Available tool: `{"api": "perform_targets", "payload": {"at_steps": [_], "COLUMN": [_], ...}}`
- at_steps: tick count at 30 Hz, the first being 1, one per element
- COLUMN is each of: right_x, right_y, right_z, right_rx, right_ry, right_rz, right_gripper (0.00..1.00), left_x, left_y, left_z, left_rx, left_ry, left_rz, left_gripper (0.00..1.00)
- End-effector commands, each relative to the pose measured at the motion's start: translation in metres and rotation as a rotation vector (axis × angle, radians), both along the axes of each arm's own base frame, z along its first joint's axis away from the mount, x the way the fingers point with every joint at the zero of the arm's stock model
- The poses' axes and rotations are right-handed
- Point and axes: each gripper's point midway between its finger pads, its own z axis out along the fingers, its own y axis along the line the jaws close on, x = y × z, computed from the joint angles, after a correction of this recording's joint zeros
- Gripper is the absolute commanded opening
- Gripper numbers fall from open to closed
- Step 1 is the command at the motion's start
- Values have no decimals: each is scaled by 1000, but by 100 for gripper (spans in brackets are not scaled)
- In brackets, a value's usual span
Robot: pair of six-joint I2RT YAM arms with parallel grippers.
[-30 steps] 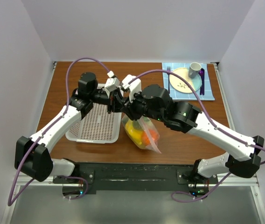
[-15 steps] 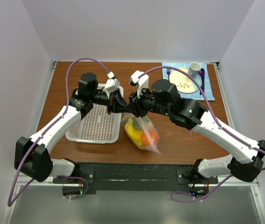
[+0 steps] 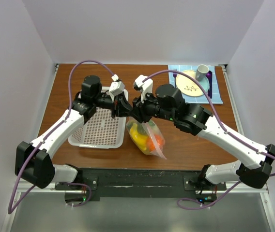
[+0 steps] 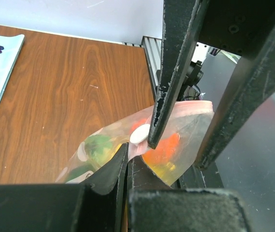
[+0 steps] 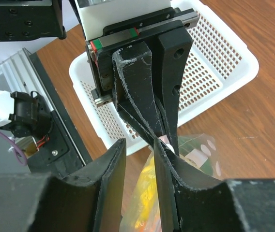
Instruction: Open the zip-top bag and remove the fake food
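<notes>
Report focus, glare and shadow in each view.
Top external: sharp, evenly lit, with soft shadows beneath both arms on the table. Left wrist: left fingers dark and blurred up close, zip-top bag clearer. Right wrist: right fingers blurred, basket crisp.

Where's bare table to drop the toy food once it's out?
Bare wood shows along the near edge right of the zip-top bag, and at the far edge between the white basket and the blue placemat. The basket floor looks bare too. The centre is crowded, where the left gripper and right gripper meet over the bag.
</notes>
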Motion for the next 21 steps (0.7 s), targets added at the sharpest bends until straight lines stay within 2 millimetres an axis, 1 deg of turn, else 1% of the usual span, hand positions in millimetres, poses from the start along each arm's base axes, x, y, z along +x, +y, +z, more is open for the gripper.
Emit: {"api": "perform_targets", "payload": {"at_steps": [1, 2, 5, 6, 7, 8, 10, 14, 17, 21], "right_x": [7, 13, 19, 22, 23, 24, 27, 29, 25, 18], "right_y": [-12, -17, -26, -29, -33, -35, -39, -38, -36, -28], "right_z": [-6, -8, -10, -9, -4, -7, -5, -10, -7, -6], "right_rx": [-33, -58, -79, -77, -65, -75, -72, -78, -54, -33], "right_ry": [-24, -43, -72, -82, -101, -109, -125, -123, -122, -108], "right_rz": [-59, -89, -136, -153, -168, -174, -201, -206, -188, -131], "right_gripper": [39, 43, 43, 42, 42, 41, 41, 40, 40, 35], "left_x": [-6, -6, -8, -8, -8, -8, -9, -10, -11, -12], "left_y": [0, 0, 0, 0, 0, 0, 0, 0, 0, 0], "left_z": [20, 20, 21, 21, 21, 21, 21, 20, 21, 21], "left_rx": [-36, -37, -39, -38, -38, -39, -39, -38, -37, -36], "left_ry": [-76, -77, -78, -75, -75, -75, -75, -72, -69, -69], "left_rz": [-30, -30, -36, -36, -36, -41, -42, -45, -47, -47], "left_gripper": [0, 0, 0, 0, 0, 0, 0, 0, 0, 0]}}
